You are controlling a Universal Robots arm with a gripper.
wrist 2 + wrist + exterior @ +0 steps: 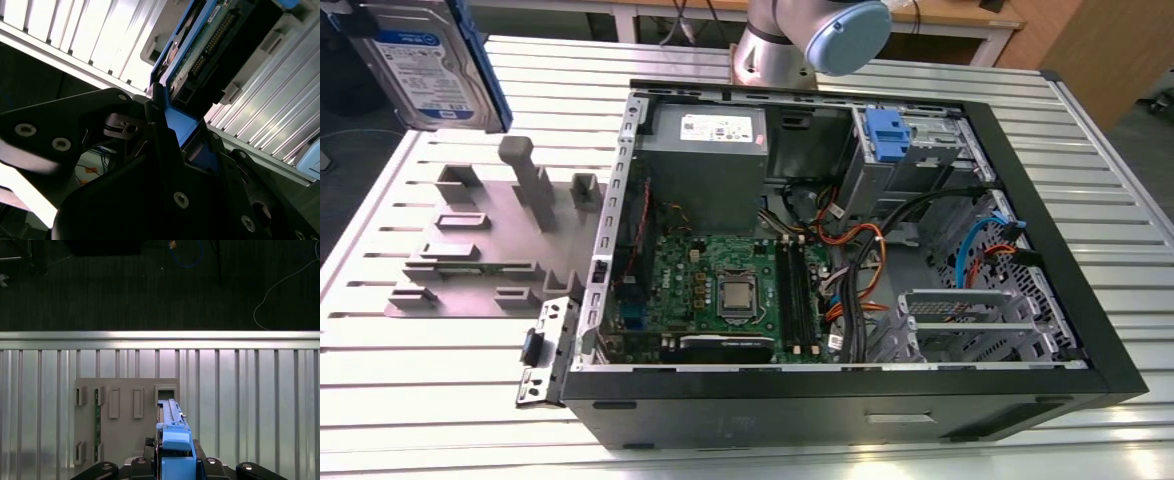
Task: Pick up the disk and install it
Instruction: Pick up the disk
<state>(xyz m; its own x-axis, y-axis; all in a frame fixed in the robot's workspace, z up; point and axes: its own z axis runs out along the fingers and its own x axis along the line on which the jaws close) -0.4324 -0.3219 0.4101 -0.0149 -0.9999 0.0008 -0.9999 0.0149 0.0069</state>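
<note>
The disk (pixel 424 62) is a silver hard drive with a white-and-blue label in a blue plastic bracket. It hangs in the air at the exterior view's upper left, above the grey fixture plate (pixel 467 250). In the first wrist view the disk (pixel 173 432) appears edge-on, and my gripper (pixel 175 464) is shut on its blue bracket. The second wrist view shows the disk's (pixel 210 45) circuit-board side, with my gripper (pixel 172 127) and its black fingers (pixel 160 125) clamped on the blue frame end. The fixture plate (pixel 125 425) lies below the held disk.
An open computer case (pixel 1067 250) lies on the slatted metal table (pixel 427 400), with a motherboard, cables, a grey power supply (pixel 707 150) and a blue caddy (pixel 887 135) in its upper bay. The arm's joint (pixel 814 40) stands behind the case.
</note>
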